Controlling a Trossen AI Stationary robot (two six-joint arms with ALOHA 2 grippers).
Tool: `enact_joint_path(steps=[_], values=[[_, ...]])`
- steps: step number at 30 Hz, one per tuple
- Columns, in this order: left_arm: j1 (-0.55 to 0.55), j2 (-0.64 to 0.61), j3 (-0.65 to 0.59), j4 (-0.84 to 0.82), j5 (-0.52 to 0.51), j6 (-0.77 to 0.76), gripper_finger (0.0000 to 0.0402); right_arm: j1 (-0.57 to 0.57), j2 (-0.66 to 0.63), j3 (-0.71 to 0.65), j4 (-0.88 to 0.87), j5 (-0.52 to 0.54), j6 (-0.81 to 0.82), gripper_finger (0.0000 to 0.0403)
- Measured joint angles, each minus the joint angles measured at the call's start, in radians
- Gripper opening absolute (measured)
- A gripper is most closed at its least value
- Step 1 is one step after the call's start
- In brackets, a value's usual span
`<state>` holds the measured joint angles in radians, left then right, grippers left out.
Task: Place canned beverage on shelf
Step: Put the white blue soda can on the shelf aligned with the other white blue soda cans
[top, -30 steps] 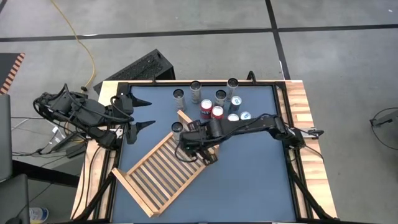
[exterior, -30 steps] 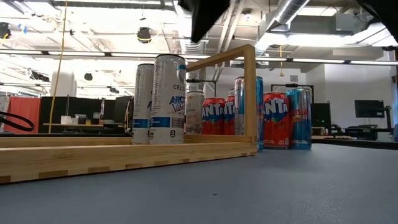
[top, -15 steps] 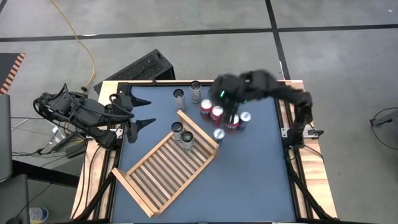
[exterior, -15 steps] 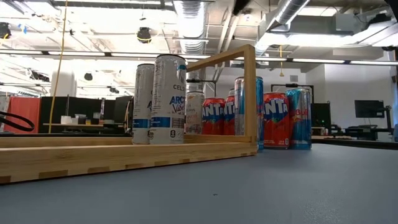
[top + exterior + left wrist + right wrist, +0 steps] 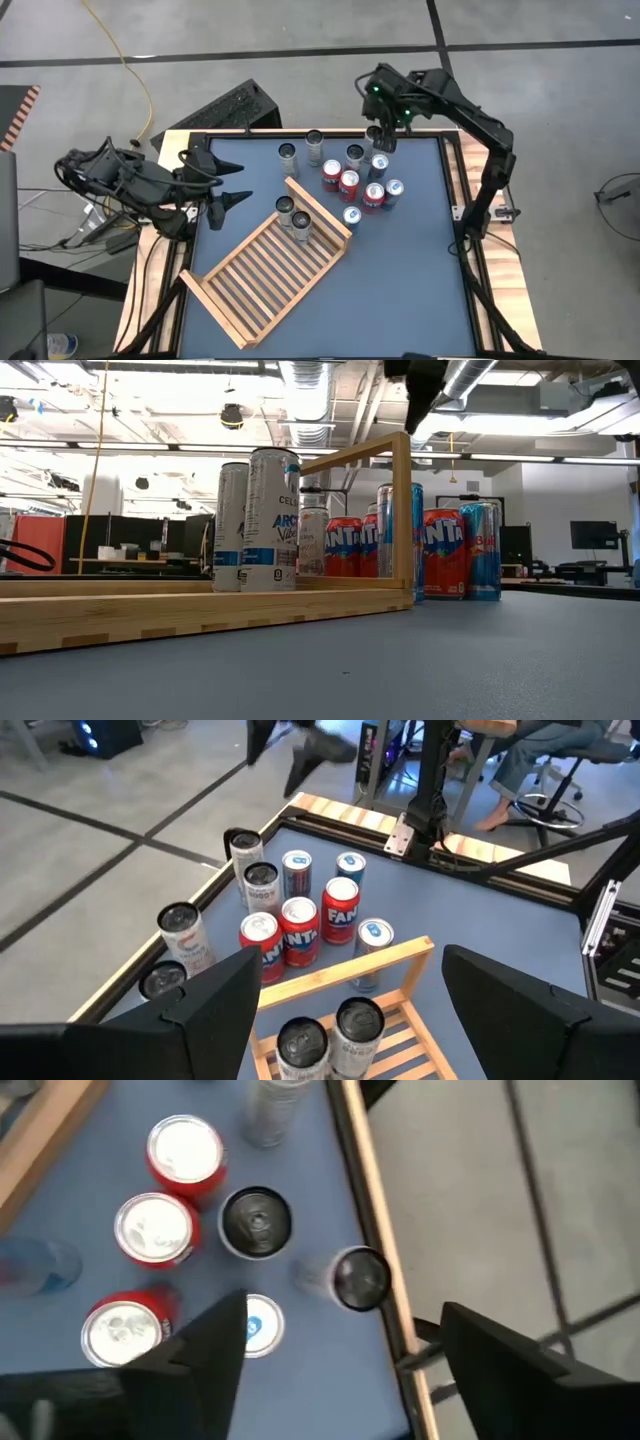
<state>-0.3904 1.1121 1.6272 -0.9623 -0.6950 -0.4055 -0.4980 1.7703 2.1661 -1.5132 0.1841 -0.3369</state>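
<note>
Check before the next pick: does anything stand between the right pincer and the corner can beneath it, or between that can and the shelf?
Nothing visible blocks the right pincer from the corner can. Toward the shelf, the red cans and the shelf's raised end rail stand between.

A: Where's the shelf (image 5: 268, 276)?
B: Lies flat on the table (image 5: 400, 290), left of centre, turned diagonal. Two cans (image 5: 293, 217) stand upright inside its far corner, touching.
A: The rest of the cans?
B: Cluster (image 5: 358, 180) behind and right of the shelf, near the far edge. Two loose cans (image 5: 301, 150) stand left of it.
A: Arms?
B: Right gripper (image 5: 384, 130) hangs above the cluster's far right corner. Left gripper (image 5: 222, 185) sits at the table's left edge, well clear of the shelf.
</note>
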Motion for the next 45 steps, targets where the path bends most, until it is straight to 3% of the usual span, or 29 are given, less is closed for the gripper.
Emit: enact_joint_path(steps=[6,13,25,45], values=[[0.003,0.015,0.000,0.001,-0.014,0.000,0.0297,-0.032,0.002,-0.140,0.129,-0.128,-0.090,0.0330],[0.022,0.036,0.000,0.002,-0.020,-0.009,0.0297,-0.016,0.003,-0.303,0.327,-0.140,-0.197,0.0331],[0.035,0.042,0.000,0.003,-0.026,-0.048,0.0297,-0.013,0.001,-0.397,0.488,-0.264,-0.214,0.0331],[0.035,0.042,0.000,0.001,-0.028,-0.074,0.0297,-0.010,0.119,-0.473,0.497,-0.187,-0.218,0.0331]])
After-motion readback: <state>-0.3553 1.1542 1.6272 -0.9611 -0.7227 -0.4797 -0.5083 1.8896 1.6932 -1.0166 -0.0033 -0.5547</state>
